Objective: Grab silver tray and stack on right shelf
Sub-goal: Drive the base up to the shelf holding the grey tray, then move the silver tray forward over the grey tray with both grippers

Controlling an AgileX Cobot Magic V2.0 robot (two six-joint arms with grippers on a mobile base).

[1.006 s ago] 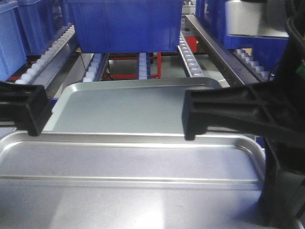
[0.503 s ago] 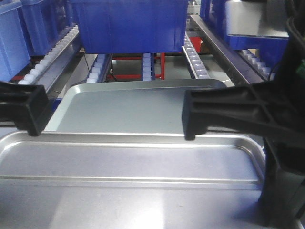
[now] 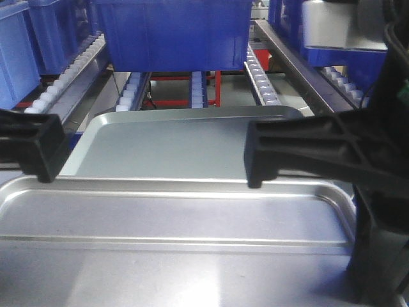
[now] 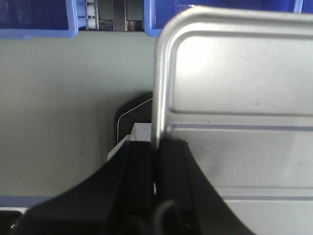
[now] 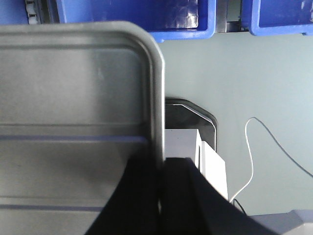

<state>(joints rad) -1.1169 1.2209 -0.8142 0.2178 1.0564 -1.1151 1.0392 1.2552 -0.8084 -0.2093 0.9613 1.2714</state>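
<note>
**Item 1: silver tray** (image 3: pixel 179 217). Shiny, low raised rim, two long ribs across its floor. It hangs level between my two arms, in front of the roller racks. It rests on nothing that I can see, and both wrist views show pale floor beneath it.

**Item 2: left jaws.** Clenched on the tray's left rim, one finger (image 4: pixel 134 166) outside the rim and the other inside.

**Item 3: right jaws.** Clenched on the tray's right rim in the same way, with the inner finger (image 5: pixel 142 186) over the tray floor.

**Item 4: grey tray** (image 3: pixel 166 144). Duller and plain. It lies just beyond the silver tray, at the near end of the roller tracks (image 3: pixel 262 80).

**Item 5: blue bin** (image 3: pixel 172 32). It sits on those tracks behind the grey tray, with more bins to either side.

**Item 6: right shelf.** Not something I can pick out for certain. A rack section (image 3: pixel 335 80) shows at the upper right, largely hidden by my right arm, and I cannot tell whether it is the target.

**Step in hand (judged).** The grasp is done and the tray is in carry. It is not yet placed.

**Next move (judged).**
- Shift both arms forward together at matched height so the rim does not twist out of either grip.
- Bring the silver tray over the grey tray.
- Lower the tray flat onto the grey tray.
- Open both jaws only once it rests there.
</note>
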